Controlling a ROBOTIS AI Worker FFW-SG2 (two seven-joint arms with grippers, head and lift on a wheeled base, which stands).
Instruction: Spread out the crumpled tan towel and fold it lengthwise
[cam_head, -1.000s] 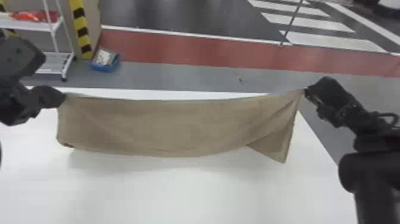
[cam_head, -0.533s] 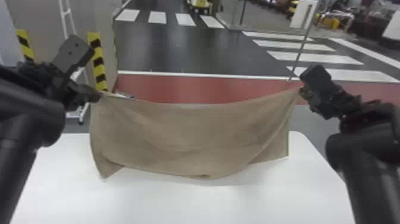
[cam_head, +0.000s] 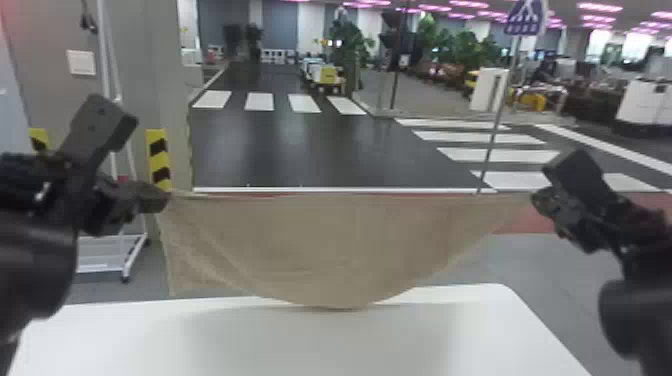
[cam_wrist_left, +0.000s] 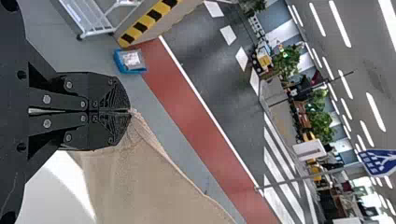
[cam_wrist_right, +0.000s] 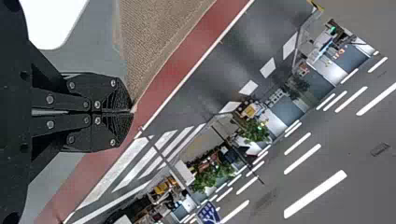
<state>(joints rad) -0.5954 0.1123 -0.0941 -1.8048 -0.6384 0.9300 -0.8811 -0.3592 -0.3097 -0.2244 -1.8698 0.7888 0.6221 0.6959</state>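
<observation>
With the head view tilted upward, the towel (cam_head: 320, 245) has been raised relative to the counter (cam_head: 300, 345) by the left jaws (cam_head: 164, 197) and right jaws (cam_head: 534, 199), its lower edge drawn into a deeper sag and its right side narrowed to a taper.

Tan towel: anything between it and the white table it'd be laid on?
Nothing visible in the way. The towel hangs from the left gripper and right gripper, its sagging middle overlapping the far edge of the table in the head view.
</observation>
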